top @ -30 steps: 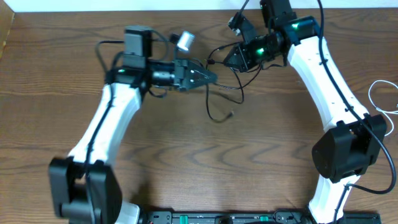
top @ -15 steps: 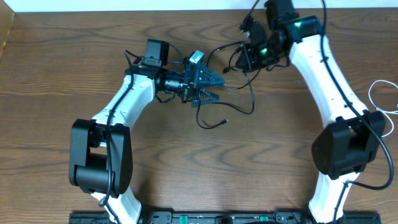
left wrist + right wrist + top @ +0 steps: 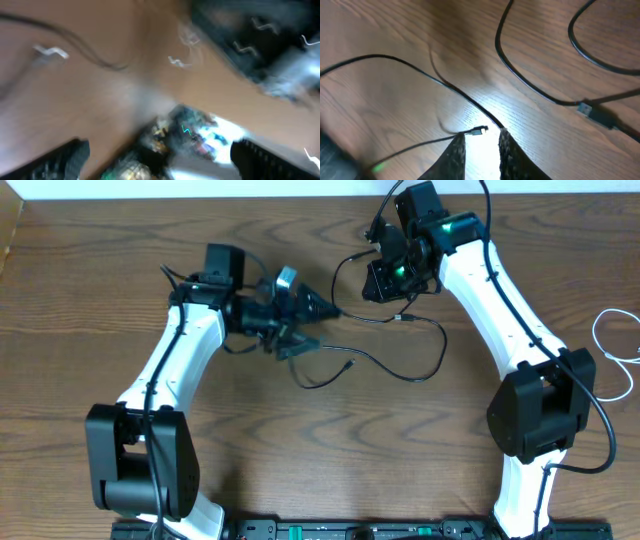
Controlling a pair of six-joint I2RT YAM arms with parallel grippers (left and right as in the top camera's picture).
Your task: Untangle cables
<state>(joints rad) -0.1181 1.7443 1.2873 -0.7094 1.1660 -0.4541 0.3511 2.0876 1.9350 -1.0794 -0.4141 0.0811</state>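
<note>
Black cables (image 3: pixel 425 340) lie loosely looped on the wooden table between the two arms, one plug end (image 3: pixel 349 365) near the middle. My left gripper (image 3: pixel 310 327) is at the cables' left end, jaws wide and empty; its wrist view is blurred, with both fingers (image 3: pixel 62 160) far apart. My right gripper (image 3: pixel 384 285) hovers at the back over a cable loop. In the right wrist view the gripper (image 3: pixel 480 145) shows a narrow gap holding nothing. A small plug (image 3: pixel 480 131) lies at its left fingertip, and a black cable (image 3: pixel 470 102) runs to the right one. A white cable (image 3: pixel 612 340) lies at the far right.
A larger plug (image 3: pixel 592 111) on a thicker black cord lies to the right in the right wrist view. The table's back edge meets a white wall (image 3: pixel 200 188). The arm bases stand at the front left (image 3: pixel 140 470) and front right (image 3: pixel 540 420).
My left gripper has opened wide and pulled back to the left. The black cable has spread out lower across the table. My right gripper's jaws have parted slightly.
</note>
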